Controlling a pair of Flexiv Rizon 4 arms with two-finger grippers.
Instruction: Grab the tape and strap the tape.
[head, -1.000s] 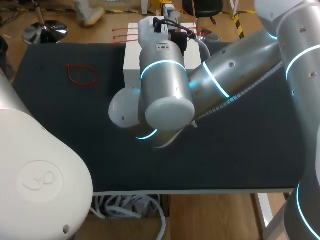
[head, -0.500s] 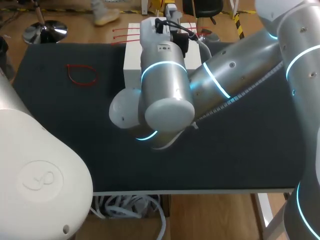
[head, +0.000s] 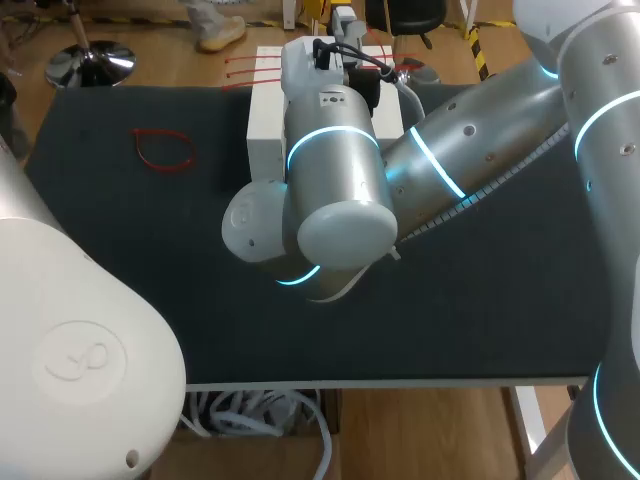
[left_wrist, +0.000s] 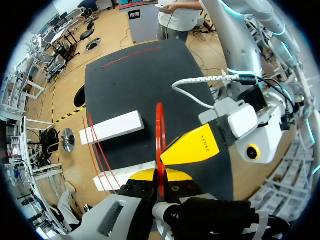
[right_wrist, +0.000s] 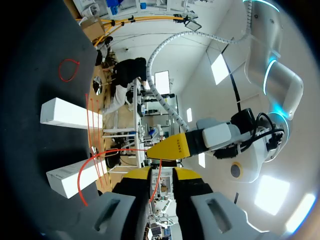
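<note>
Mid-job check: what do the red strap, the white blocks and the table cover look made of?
The red strap looks like thin flexible plastic: smooth, slightly glossy, holding a springy curve unsupported. The white blocks are rigid, matte, sharp-edged; painted wood, foam or plastic, I cannot tell. The table cover is dark and matte, likely fabric or rubber.

The tabletop (head: 120, 260) wears a dark, matt, cloth-like cover. The right arm (head: 335, 160) has a smooth, satin, silvery metal skin with glossy white plastic caps, and the left arm (head: 70, 350) shows a smooth white plastic shell. The red strap (left_wrist: 159, 135) looks like thin glossy plastic, the white blocks (left_wrist: 112, 127) matt, and the left tool (left_wrist: 161, 175) has smooth yellow plastic tips
</note>
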